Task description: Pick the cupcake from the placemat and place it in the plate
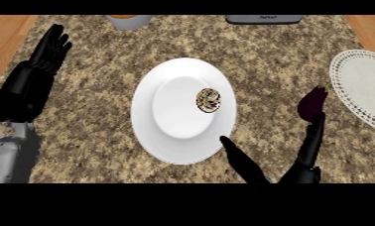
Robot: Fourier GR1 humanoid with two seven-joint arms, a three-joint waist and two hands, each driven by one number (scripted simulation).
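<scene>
The cupcake (pixel 209 100), small, round and speckled brown and white, lies on the right part of the white plate (pixel 157 136) at the counter's middle. The lacy white placemat (pixel 356 84) shows at the right edge with nothing on it. My right hand (pixel 311 143) is below and to the right of the plate, open, fingers straight and pointing up, thumb spread toward the plate's rim. It holds nothing and is apart from the cupcake. My left hand (pixel 33 79) rests open at the left edge, fingers up.
A grey bowl-like vessel (pixel 129 20) stands at the back left of the speckled counter. A grey appliance (pixel 264 19) sits at the back right. Wooden surface (pixel 15 29) shows beyond the counter's left and right edges.
</scene>
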